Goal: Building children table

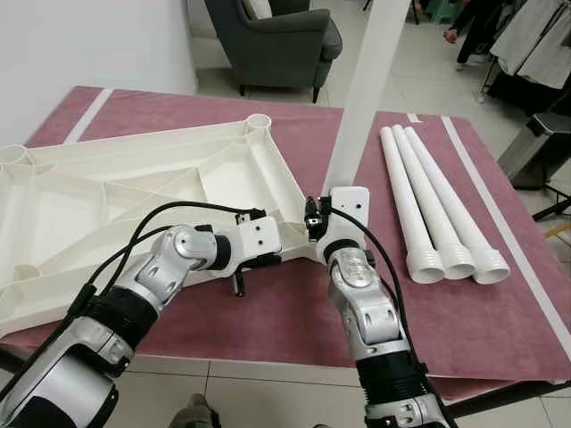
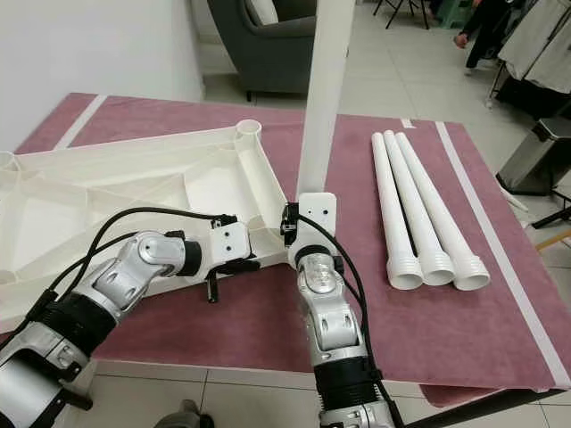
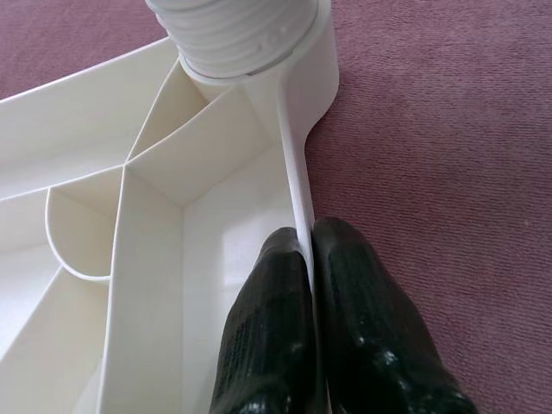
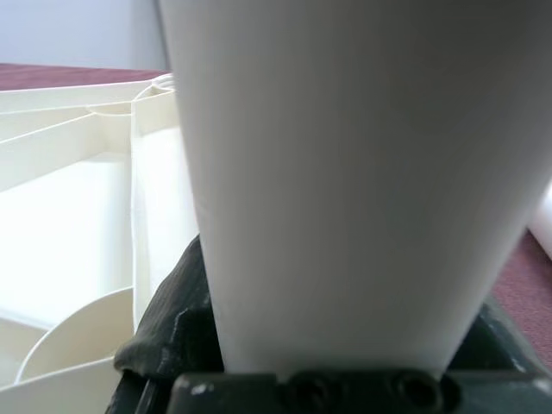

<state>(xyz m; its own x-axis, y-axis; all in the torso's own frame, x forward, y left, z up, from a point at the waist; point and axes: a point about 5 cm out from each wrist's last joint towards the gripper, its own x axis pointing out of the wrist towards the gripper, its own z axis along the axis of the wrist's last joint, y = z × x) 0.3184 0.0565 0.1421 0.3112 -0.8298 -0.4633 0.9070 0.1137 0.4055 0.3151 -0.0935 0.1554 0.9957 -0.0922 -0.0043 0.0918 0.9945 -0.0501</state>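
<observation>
Table top (image 1: 134,192), white plastic, lies upside down on a maroon mat (image 1: 464,312), ribbed underside facing up, round leg sockets at the corners. One socket (image 1: 258,121) sits at the far corner, well beyond both grippers.

Table leg (image 1: 370,85), white tube, stands upright at the near corner of the table top. Left wrist view shows its threaded end (image 3: 233,34) seated in the corner socket there, a short way ahead of the left fingertips.

Right gripper (image 4: 319,362): black fingers clamped around the standing leg, one finger (image 4: 168,323) visible pressed against the tube's side. Grip is low on the leg, just above the table top's rim.

Left gripper (image 3: 309,259): fingers (image 3: 267,319) pinched together on the thin side wall of the table top, one finger inside the rim, one outside over the mat. It sits just beside the right gripper, on its left, holding the edge that runs to the socketed corner.

Three spare legs (image 1: 437,205) lie side by side on the mat, to the right of the right gripper and well apart from it, threaded ends toward the robot.

Beyond the mat: grey armchair (image 1: 272,40) on a tiled floor; a metal bin (image 1: 540,147) far right.
</observation>
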